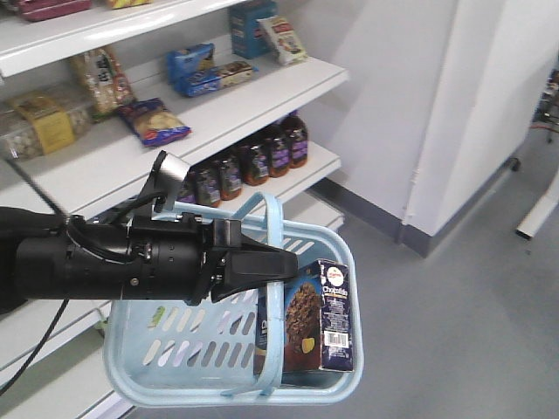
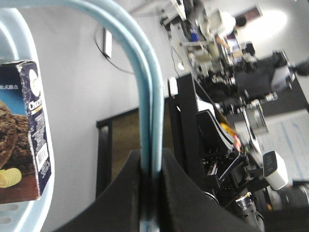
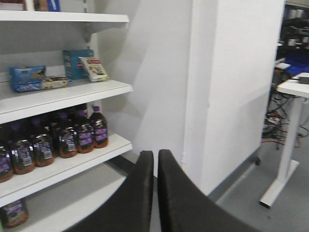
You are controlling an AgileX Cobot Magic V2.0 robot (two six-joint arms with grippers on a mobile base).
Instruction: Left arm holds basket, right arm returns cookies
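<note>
My left arm (image 1: 105, 262) reaches in from the left, and its gripper (image 1: 275, 262) is shut on the two hoop handles of the light blue basket (image 1: 210, 353), which hangs below it. In the left wrist view the handles (image 2: 147, 96) run pinched between the black fingers (image 2: 120, 193). The dark cookies box (image 1: 310, 327) stands upright in the basket's right end; it also shows in the left wrist view (image 2: 21, 130). My right gripper (image 3: 155, 154) is shut with nothing in it, pointing toward the wall beside the shelves. It does not show in the front view.
White shelves (image 1: 218, 105) to the left hold snack bags, blue cookie packs (image 1: 205, 70) and a row of dark bottles (image 1: 253, 161). The bottles (image 3: 63, 137) also show left of the right gripper. A white wall corner (image 3: 231, 96) and a white table leg (image 3: 285, 159) stand right.
</note>
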